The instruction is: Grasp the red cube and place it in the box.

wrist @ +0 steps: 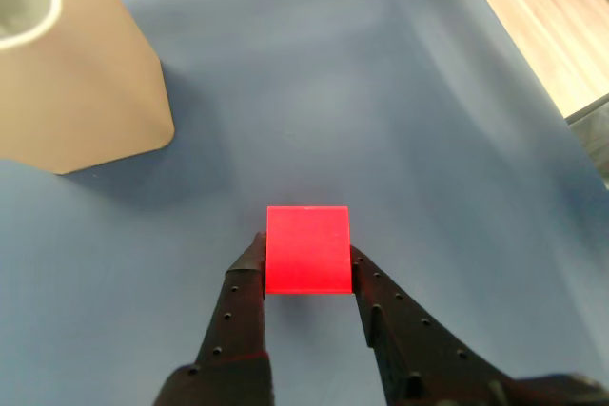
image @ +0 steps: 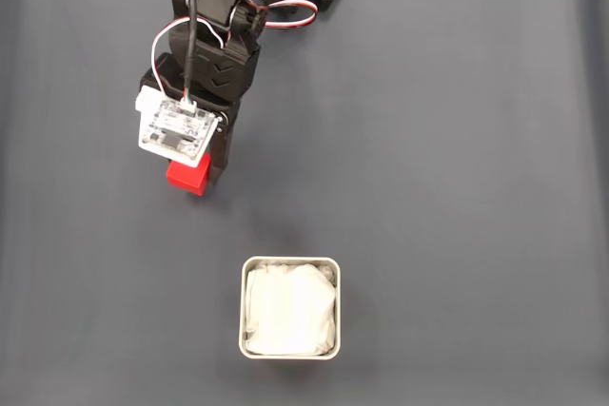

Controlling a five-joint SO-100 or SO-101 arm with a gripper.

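Sitting between the jaws, the red cube (wrist: 306, 250) looks stiff, light and smooth-faced, best pinched on its flat left and right sides. The gripper (wrist: 306, 268) is closed on it there. In the fixed view the box (image: 289, 307) lies well apart, nearer and to the right.
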